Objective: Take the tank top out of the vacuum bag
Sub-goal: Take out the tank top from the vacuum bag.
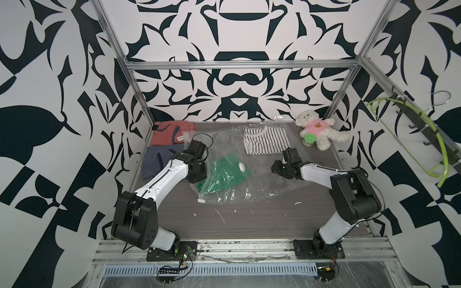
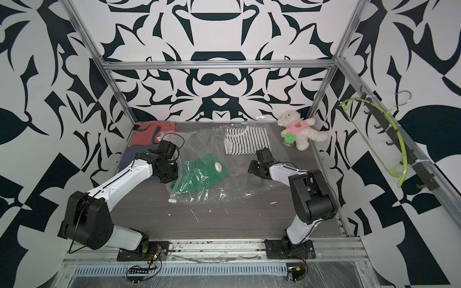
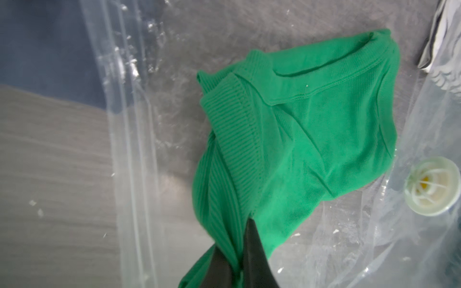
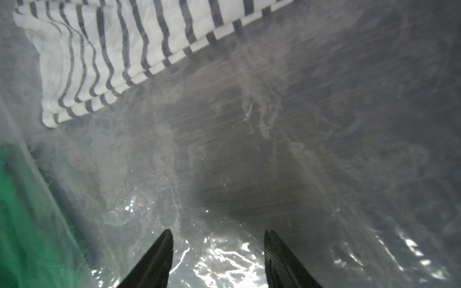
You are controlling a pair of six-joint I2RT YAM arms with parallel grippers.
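Note:
The vacuum bag (image 1: 269, 182) (image 2: 244, 179) lies crumpled mid-table, clear, with its white valve disc (image 1: 242, 166) (image 3: 432, 185) and slider clip (image 1: 200, 200). Inside its left part is the green tank top (image 1: 224, 177) (image 2: 197, 174) (image 3: 299, 139). My left gripper (image 3: 237, 239) is shut on a bunched ribbed edge of it, beside the zip strip (image 3: 129, 149). In the top views the left wrist (image 1: 197, 172) hides those jaws. My right gripper (image 4: 218, 233) (image 1: 275, 168) rests open on bare bag plastic, with nothing between its fingers. The green cloth (image 4: 15, 212) shows to one side of it.
A black-and-white striped garment (image 1: 267, 141) (image 4: 124, 49) lies under the clear plastic at the back. A red shirt (image 1: 169, 133) and a navy garment (image 1: 159, 159) sit back left. A teddy bear (image 1: 321, 129) and a green-lidded jar (image 1: 309, 138) are back right. A green hanger (image 1: 441, 149) hangs on the right rail.

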